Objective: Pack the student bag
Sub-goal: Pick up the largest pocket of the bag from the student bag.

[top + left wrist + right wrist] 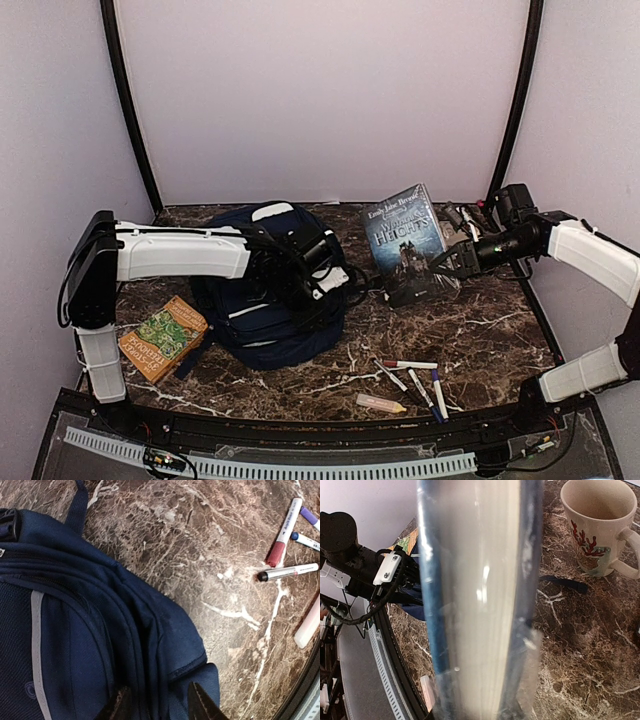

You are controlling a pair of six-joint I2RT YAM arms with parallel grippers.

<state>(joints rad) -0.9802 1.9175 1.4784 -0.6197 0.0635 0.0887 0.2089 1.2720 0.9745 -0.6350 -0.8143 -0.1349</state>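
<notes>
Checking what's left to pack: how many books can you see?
2. A dark blue paperback, Wuthering Heights, is held up by the fingers of the right gripper, right of the navy-blue fabric backpack; a green-and-orange paperback lies flat left of it. More may be hidden inside.

We record a marble table [490, 320] carrying the bag [262, 330], green book [163, 338], markers [415, 378], mug [592, 527], and possibly an eraser [381, 404].
</notes>
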